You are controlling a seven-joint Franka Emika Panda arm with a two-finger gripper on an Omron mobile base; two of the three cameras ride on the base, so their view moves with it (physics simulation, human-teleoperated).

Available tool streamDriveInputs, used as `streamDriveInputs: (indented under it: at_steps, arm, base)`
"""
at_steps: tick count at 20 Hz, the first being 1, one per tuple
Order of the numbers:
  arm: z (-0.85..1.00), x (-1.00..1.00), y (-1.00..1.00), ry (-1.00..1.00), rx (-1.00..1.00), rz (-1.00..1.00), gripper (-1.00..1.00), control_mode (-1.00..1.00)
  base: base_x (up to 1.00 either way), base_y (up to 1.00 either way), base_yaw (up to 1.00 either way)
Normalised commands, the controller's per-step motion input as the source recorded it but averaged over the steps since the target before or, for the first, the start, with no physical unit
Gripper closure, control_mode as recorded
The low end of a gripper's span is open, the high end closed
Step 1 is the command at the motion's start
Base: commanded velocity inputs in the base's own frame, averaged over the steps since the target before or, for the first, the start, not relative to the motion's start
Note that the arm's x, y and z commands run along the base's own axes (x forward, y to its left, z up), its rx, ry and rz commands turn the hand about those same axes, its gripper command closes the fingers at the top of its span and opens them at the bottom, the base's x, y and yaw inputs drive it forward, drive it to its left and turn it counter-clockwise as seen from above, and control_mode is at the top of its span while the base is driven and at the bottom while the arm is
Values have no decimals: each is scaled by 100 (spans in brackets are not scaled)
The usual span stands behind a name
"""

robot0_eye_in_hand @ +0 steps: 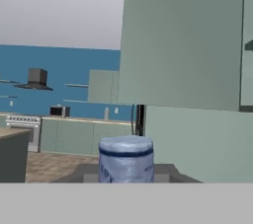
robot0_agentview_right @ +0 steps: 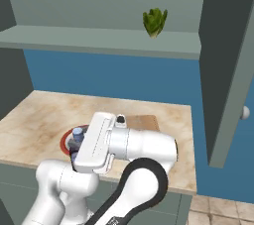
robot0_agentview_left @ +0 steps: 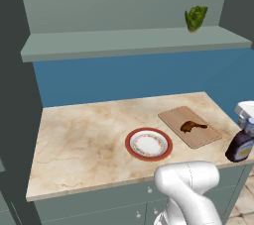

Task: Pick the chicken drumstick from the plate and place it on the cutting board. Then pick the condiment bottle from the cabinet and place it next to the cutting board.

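In the air, nearer the cameras than the board and plate, the condiment bottle [robot0_agentview_left: 241, 144] hangs in the fingers [robot0_eye_in_hand: 165, 172], which are clamped on its narrow neck just under the pale blue-grey cap [robot0_eye_in_hand: 126, 158]. From the left base camera the bottle is upright with its base well clear of the marble, only appearing to be beside the near right corner of the cutting board [robot0_agentview_left: 189, 126]. The chicken drumstick [robot0_agentview_left: 192, 127] lies on the board, and the plate [robot0_agentview_left: 148, 144] sits bare beside it to the left. Up on the cabinet [robot0_agentview_left: 134, 43] shelf stands a green leafy vegetable [robot0_agentview_left: 196, 18] (no part of the job).

As for how the bottle will handle, I judge it stiff and fairly light, but smooth-sided and likely slippery, so a hold by the neck is sound: the cap's wider lip above the fingers acts as a stop against sliding through. The weight hangs below the hold, so it may swing or tilt if moved sharply. The base looks small for the height, so it should be set down squarely and released only once it rests flat, well in from the bench's edge. The gripper [robot0_agentview_right: 75, 145] partly hides the bottle in the right base camera.
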Motion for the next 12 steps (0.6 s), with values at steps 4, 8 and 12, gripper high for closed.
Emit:
streamDriveInputs:
  at_steps: [4,8,12]
  arm:
    - [-8,4,-60,0,0,-3,100,-100]
    - [-15,10,-60,0,0,-3,100,-100]
    - [-29,6,-54,-3,0,-5,100,-100]
  base:
    - [0,0,0]
    - [0,0,0]
    - [0,0,0]
